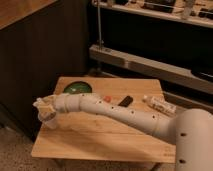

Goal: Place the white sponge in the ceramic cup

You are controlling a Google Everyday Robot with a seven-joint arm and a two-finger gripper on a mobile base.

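Apparently mid-placement: arm (125,114) stretched across wooden table (100,137) to far-left edge, gripper (44,106) hovering right over ceramic cup (49,121) near table's left rim. Cup only partly visible under the wrist, lower body w/ tapering base showing; rim covered. White sponge (40,104) probably the pale cream lump at the gripper tip, directly above the cup's mouth, not clearly inside. Can't say whether claw is clamped on it or already spread, tip merges w/ sponge and cup, all same pale tone. Judged step: final lowering/release over the cup. Next move calls for keeping centred over the mouth, letting go low enough for sponge to drop in w/o catching the rim, then lifting straight up so cup isn't nudged off the close edge. Elsewhere: dark green bowl (77,88) behind the arm, small red bit (108,98) and black object (125,101) mid-table, white tube w/ red marks (159,104) at right. Robot base (192,142) cut off at bottom right; cup's inside hidden entirely.
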